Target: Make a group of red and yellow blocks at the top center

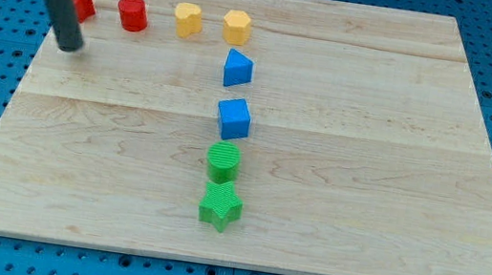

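My tip sits at the far left of the board, and there is no gripper on this rig to open or close: just the bare rod, which carries nothing. The rod's shaft crosses in front of the leftmost red block, hiding part of it, so I cannot tell its shape, nor whether rod and block touch; the tip itself lies just nearer than that block and slightly to its left.

The first risk I see is right there. The red block stands close to the far left corner, and a push started from the wrong side could slide it off the far edge instead of along it. I would want my tip round on its left before driving rightward.

Next along the far edge comes the red cylinder, apart from the first red, then a yellow block, then a second yellow block near the top centre. Pushing the reds right in a chain could scatter the yellows past centre, or let one slip sideways off the tip.

Just nearer than the rightmost yellow sits a blue block; a stray shove could drag it into the group. Nearer along that column, a second blue block, a green cylinder and a green star stand well apart from the tip.
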Controlling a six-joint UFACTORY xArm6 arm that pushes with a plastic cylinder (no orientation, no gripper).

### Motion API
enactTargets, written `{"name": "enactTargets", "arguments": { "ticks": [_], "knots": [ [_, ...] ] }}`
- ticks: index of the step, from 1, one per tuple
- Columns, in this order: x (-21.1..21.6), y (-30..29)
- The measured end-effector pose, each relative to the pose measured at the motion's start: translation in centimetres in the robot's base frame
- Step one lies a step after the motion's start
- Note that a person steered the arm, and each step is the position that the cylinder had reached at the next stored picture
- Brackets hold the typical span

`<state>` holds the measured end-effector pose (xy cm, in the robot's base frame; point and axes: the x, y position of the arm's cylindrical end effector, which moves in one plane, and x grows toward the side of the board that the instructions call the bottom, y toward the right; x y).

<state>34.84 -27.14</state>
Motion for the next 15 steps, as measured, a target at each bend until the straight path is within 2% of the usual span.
{"name": "enactTargets", "arguments": {
  "ticks": [1,3,4,6,8,9,10,11,12,13,14,15],
  "knots": [
    [-1.5,-3.3],
    [-8.9,-1.5],
    [-9.1,1.7],
    [-9.3,19.3],
    [-8.9,8.1],
    [-11.3,10.5],
    [-12.8,16.8],
    [-11.9,20.3],
    [-9.1,8.2],
    [-2.8,5.2],
    [-2.5,11.4],
    [-4.0,16.7]
  ]
}}
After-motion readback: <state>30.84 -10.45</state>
